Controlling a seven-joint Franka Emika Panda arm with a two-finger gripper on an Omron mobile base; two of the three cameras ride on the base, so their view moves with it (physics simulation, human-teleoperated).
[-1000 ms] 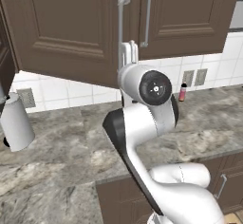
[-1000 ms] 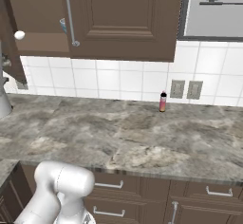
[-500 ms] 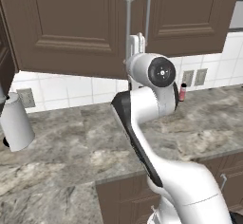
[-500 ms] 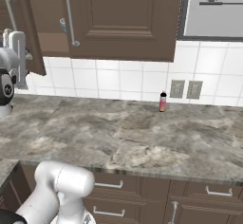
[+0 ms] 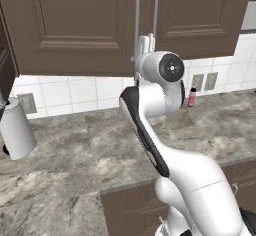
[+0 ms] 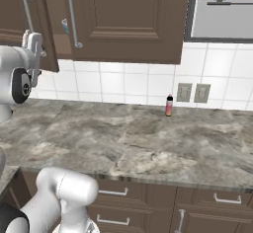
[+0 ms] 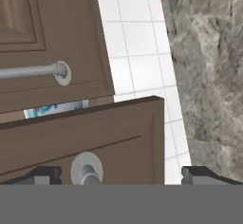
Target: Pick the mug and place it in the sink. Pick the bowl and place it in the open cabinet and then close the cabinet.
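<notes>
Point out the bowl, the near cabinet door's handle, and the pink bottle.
bowl (image 7: 54, 109): hand view, patterned side seen through the door gap.
near door handle (image 7: 87, 173): hand view, round mount.
pink bottle (image 6: 169, 106): right base view, its body, by the backsplash.

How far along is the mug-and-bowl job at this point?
Done: the bowl is inside; its blue-teal pattern shows through the gap between the doors of the cabinet. In hand: closing up. One door stands slightly ajar, its handle between the tips of the open gripper. Left: pushing that door shut. The mug step cannot be judged here.
</notes>
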